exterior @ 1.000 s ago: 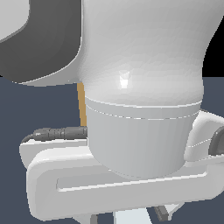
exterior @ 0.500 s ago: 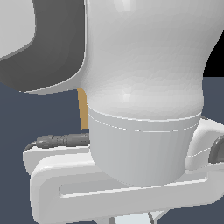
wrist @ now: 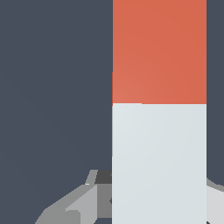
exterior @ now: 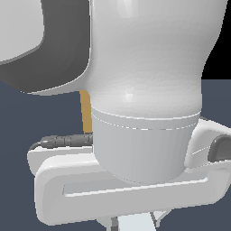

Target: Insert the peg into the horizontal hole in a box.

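Wrist view: peg (wrist: 159, 109) right of centre, white part nearest gripper (wrist: 131, 197), grip not discernible. Exterior view: arm (exterior: 144, 113) hides all but a box (exterior: 85, 113) sliver and a bit of the peg's white part.

The peg (wrist: 159, 112) is showing two flat colours in the wrist view, red-orange on one part and pale white on the other, with a clean straight line between them. The counter (wrist: 52, 87) behind it is looking plain dark slate blue. In the exterior view the arm (exterior: 144, 90) is showing glossy white with a dark grey panel, and a thin tan-orange strip of the box (exterior: 85, 115) is peeking past it.
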You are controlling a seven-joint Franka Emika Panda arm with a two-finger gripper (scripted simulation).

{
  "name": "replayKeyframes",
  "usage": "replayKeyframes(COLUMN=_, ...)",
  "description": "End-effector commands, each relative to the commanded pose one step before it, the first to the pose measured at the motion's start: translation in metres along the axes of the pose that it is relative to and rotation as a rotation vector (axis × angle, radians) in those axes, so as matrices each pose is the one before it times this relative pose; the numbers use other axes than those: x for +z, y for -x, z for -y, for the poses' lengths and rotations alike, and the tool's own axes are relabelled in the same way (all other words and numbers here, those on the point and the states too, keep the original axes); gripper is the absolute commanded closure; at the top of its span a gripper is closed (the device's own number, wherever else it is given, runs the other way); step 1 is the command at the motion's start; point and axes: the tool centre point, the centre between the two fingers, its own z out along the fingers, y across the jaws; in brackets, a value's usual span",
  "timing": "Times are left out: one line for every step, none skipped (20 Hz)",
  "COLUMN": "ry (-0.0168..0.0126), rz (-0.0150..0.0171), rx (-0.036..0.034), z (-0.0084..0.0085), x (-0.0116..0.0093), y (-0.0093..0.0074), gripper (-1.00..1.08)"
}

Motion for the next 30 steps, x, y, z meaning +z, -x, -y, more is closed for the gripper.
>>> replayKeyframes(ry=0.00301, rz=0.00036, rx=-0.01374, z=-0.00355, x=-0.00427, y=-0.01172, gripper=1.08)
replayKeyframes(ry=0.00001, rz=0.00006, rx=-0.00704, z=-0.00116, x=-0.00172, y=-0.00649, gripper=1.08)
replayKeyframes(ry=0.00001, rz=0.00008, rx=-0.00817, z=-0.00134, x=-0.00201, y=-0.00754, gripper=1.08)
replayKeyframes(ry=0.00001, rz=0.00010, rx=-0.00932, z=-0.00152, x=-0.00229, y=-0.00860, gripper=1.08)
replayKeyframes(ry=0.00001, rz=0.00011, rx=-0.01045, z=-0.00171, x=-0.00257, y=-0.00966, gripper=1.08)
replayKeyframes(ry=0.00002, rz=0.00011, rx=-0.01160, z=-0.00193, x=-0.00286, y=-0.01072, gripper=1.08)
replayKeyframes(ry=0.00002, rz=0.00011, rx=-0.01271, z=-0.00216, x=-0.00316, y=-0.01178, gripper=1.08)
replayKeyframes(ry=0.00002, rz=0.00010, rx=-0.01335, z=-0.00233, x=-0.00334, y=-0.01241, gripper=1.08)
replayKeyframes(ry=0.00002, rz=0.00008, rx=-0.01275, z=-0.00228, x=-0.00320, y=-0.01187, gripper=1.08)
replayKeyframes(ry=0.00002, rz=0.00007, rx=-0.01188, z=-0.00215, x=-0.00300, y=-0.01108, gripper=1.08)
replayKeyframes(ry=0.00002, rz=0.00007, rx=-0.01085, z=-0.00198, x=-0.00274, y=-0.01012, gripper=1.08)
replayKeyframes(ry=0.00001, rz=0.00007, rx=-0.00972, z=-0.00179, x=-0.00246, y=-0.00907, gripper=1.08)
replayKeyframes(ry=0.00001, rz=0.00006, rx=-0.00860, z=-0.00160, x=-0.00218, y=-0.00802, gripper=1.08)
replayKeyframes(ry=0.00001, rz=0.00004, rx=-0.00741, z=-0.00141, x=-0.00190, y=-0.00693, gripper=1.08)
replayKeyframes(ry=0.00001, rz=0.00002, rx=-0.00629, z=-0.00124, x=-0.00161, y=-0.00590, gripper=1.08)
replayKeyframes(ry=0.00002, rz=-0.00001, rx=-0.00512, z=-0.00106, x=-0.00133, y=-0.00483, gripper=1.08)
replayKeyframes(ry=0.00002, rz=-0.00005, rx=-0.00397, z=-0.00090, x=-0.00105, y=-0.00377, gripper=1.08)
replayKeyframes(ry=0.00002, rz=-0.00009, rx=-0.00276, z=-0.00073, x=-0.00077, y=-0.00268, gripper=1.08)
replayKeyframes(ry=0.00003, rz=-0.00014, rx=-0.00169, z=-0.00059, x=-0.00049, y=-0.00167, gripper=1.08)
replayKeyframes(ry=0.00000, rz=0.00000, rx=0.00000, z=-0.00030, x=-0.00023, y=-0.00030, gripper=1.08)
replayKeyframes(ry=0.00000, rz=0.00000, rx=0.00000, z=-0.00015, x=-0.00002, y=-0.00002, gripper=1.08)
replayKeyframes(ry=0.00000, rz=0.00000, rx=0.00000, z=0.00000, x=0.00000, y=0.00000, gripper=1.08)
replayKeyframes(ry=0.00000, rz=0.00000, rx=0.00000, z=0.00000, x=0.00000, y=0.00000, gripper=1.08)
replayKeyframes(ry=0.00000, rz=0.00000, rx=0.00000, z=0.00000, x=0.00000, y=0.00000, gripper=1.08)
replayKeyframes(ry=-0.00277, rz=-0.00149, rx=-0.00103, z=0.00081, x=0.00173, y=-0.00079, gripper=1.08)
replayKeyframes(ry=0.00235, rz=0.00080, rx=-0.00013, z=-0.00106, x=-0.00164, y=0.00051, gripper=1.08)
replayKeyframes(ry=0.00235, rz=0.00081, rx=-0.00013, z=-0.00106, x=-0.00165, y=0.00052, gripper=1.08)
replayKeyframes(ry=0.00000, rz=0.00000, rx=0.00000, z=0.00000, x=0.00000, y=0.00000, gripper=1.08)
replayKeyframes(ry=0.00000, rz=0.00000, rx=0.00000, z=0.00000, x=0.00000, y=0.00000, gripper=1.08)
replayKeyframes(ry=0.00000, rz=0.00000, rx=0.00000, z=0.00000, x=0.00000, y=0.00000, gripper=1.08)
